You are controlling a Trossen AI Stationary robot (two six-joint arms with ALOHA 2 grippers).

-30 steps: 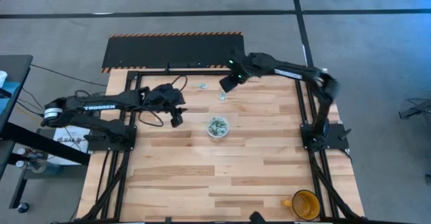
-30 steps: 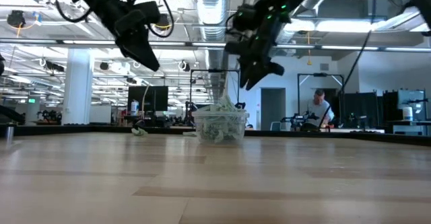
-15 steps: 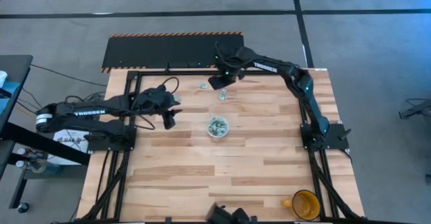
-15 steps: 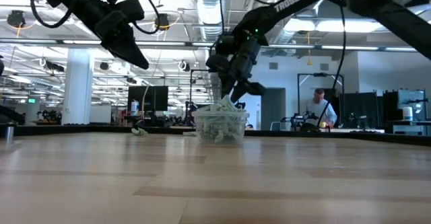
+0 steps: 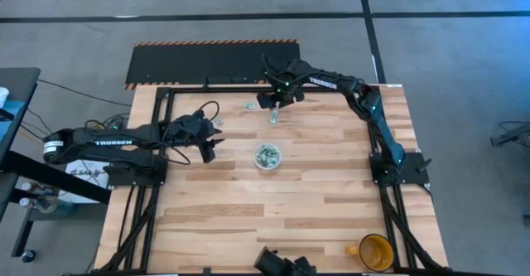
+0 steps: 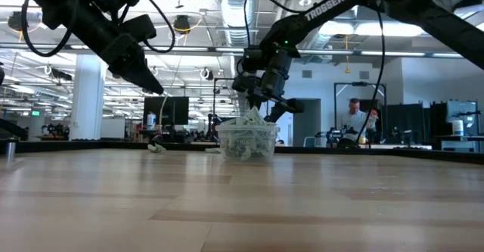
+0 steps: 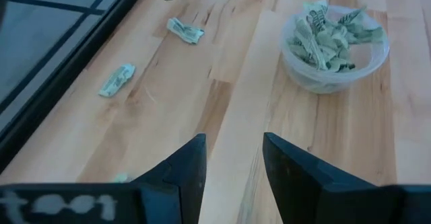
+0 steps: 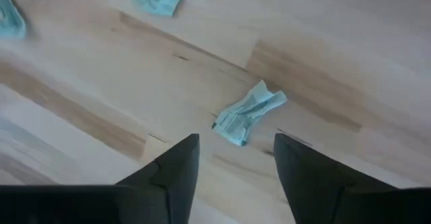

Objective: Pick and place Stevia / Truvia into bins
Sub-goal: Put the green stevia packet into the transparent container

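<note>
**Right gripper poised over a loose sachet beyond the cup**

High view: The cup point(image 5: 267, 157) sits near the middle of the table point(image 5: 273, 218), filled with green-white sachets. The right gripper point(image 5: 272, 104) is at the far edge, beyond the cup, directly by a loose sachet point(image 5: 273, 117) lying between it and the cup. Another sachet point(image 5: 248, 106) lies just beside it, farther from the cup. The left gripper point(image 5: 208, 152) is beside the cup on the left, well apart from it. A mug point(image 5: 374, 252) stands at the near right corner, far from the cup.

Low view: The cup point(image 6: 246, 141) is heaped with sachets point(image 6: 249, 119) above its rim. The right gripper point(image 6: 261, 101) hangs just behind and above the cup; the left gripper point(image 6: 147, 78) is raised, off to the cup's left. A person point(image 6: 355, 123) stands in the room behind.

Left wrist view: Its fingers point(image 7: 182, 170) stand apart with nothing between them. The cup point(image 7: 333, 46) is ahead; two sachets point(image 7: 185, 30) lie loose farther from it.

Right wrist view: The fingers point(image 8: 176, 165) are partly open and empty, straddling bare wood, with a crumpled sachet point(image 8: 248, 112) lying flat just ahead of them, untouched.
</note>
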